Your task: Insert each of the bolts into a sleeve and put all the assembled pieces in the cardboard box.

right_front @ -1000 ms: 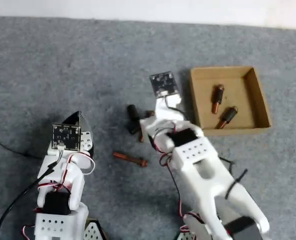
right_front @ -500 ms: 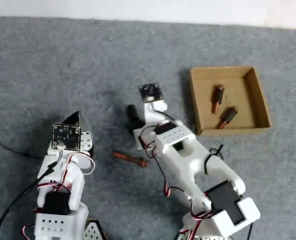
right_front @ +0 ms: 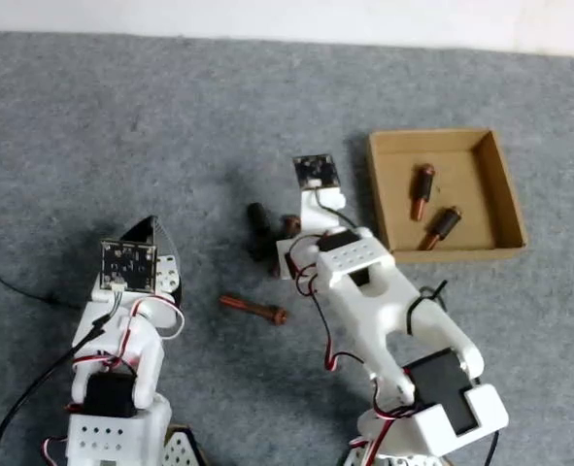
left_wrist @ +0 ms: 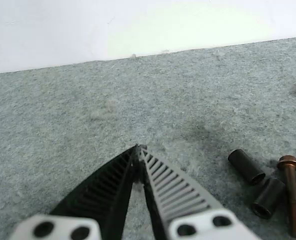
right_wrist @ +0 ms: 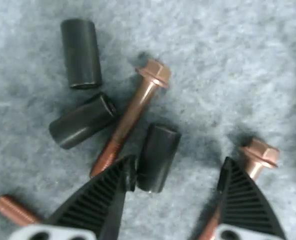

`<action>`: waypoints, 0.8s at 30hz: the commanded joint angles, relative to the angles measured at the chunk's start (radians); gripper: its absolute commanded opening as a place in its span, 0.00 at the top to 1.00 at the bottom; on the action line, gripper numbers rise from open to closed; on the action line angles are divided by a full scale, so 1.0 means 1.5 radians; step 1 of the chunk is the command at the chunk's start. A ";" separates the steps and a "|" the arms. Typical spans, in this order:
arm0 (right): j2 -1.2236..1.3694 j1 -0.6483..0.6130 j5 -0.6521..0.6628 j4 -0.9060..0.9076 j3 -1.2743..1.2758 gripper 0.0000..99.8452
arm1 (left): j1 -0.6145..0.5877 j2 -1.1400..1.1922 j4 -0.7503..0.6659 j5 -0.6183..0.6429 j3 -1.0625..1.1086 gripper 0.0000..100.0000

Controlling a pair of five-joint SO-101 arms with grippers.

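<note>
My right gripper point(right_wrist: 179, 167) is open and hovers low over a cluster of parts on the grey carpet. One black sleeve point(right_wrist: 159, 150) lies just inside its one finger, and a copper bolt's head point(right_wrist: 259, 152) sits by the other finger. Two more sleeves point(right_wrist: 81, 52) point(right_wrist: 82, 121) and a long copper bolt point(right_wrist: 132, 115) lie just beyond. In the high view the cluster point(right_front: 259, 228) is left of the cardboard box point(right_front: 379, 194), and a lone bolt point(right_front: 253, 309) lies nearer the arms. My left gripper point(left_wrist: 137, 151) is shut and empty, off to the left point(right_front: 154, 228).
The box holds two assembled pieces point(right_front: 421, 191) point(right_front: 442, 226). A black cable point(right_front: 34, 296) trails at the lower left. A white wall point(left_wrist: 137, 25) borders the far edge of the carpet.
The right arm swung left over the cluster, then back slightly to the right, and its wrist lowered. The left arm has not moved.
</note>
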 commanded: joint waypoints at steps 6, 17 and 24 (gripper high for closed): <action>-0.002 0.005 -0.006 -0.015 -0.030 0.75 | 0.005 -0.004 -0.014 0.000 0.002 0.99; 0.075 0.011 -0.007 -0.012 -0.049 0.75 | 0.005 -0.004 -0.012 0.000 0.002 0.99; 0.074 0.024 -0.007 -0.016 -0.054 0.76 | 0.006 -0.003 -0.013 0.000 0.003 0.99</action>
